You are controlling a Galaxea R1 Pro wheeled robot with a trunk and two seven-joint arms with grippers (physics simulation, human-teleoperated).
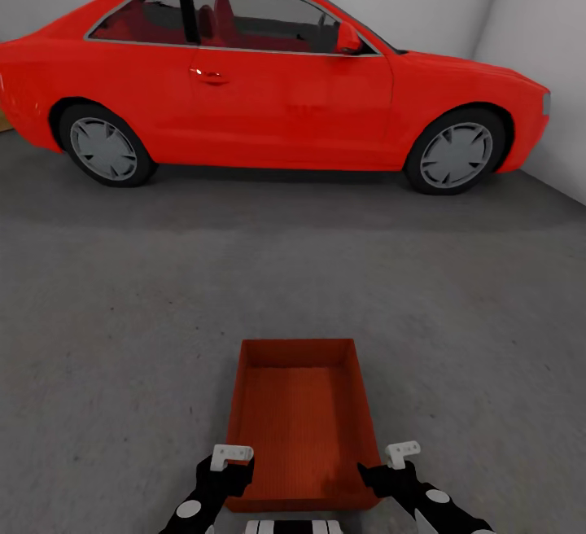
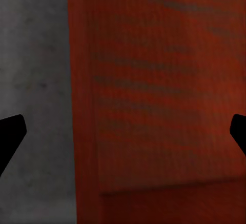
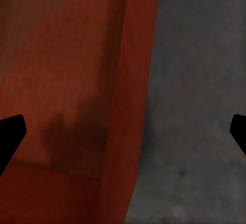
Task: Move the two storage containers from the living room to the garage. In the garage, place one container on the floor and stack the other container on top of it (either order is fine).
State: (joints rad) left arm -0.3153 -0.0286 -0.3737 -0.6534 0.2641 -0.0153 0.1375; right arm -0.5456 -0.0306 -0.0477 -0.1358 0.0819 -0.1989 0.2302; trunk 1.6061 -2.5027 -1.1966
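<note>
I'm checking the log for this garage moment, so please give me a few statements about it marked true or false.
1. The storage container is empty. True.
2. It sits on pale wood planks. False: it is over the dark grey floor.
3. The red car stands side-on beyond it. True.
4. A second bin is stacked inside it. False: one bin is seen.
5. The left gripper and right gripper flank its near end, fingers spread. True.

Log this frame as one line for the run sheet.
place: garage, red car ahead | storage container on dark floor | left gripper open, at its left wall | right gripper open, at right wall
</note>
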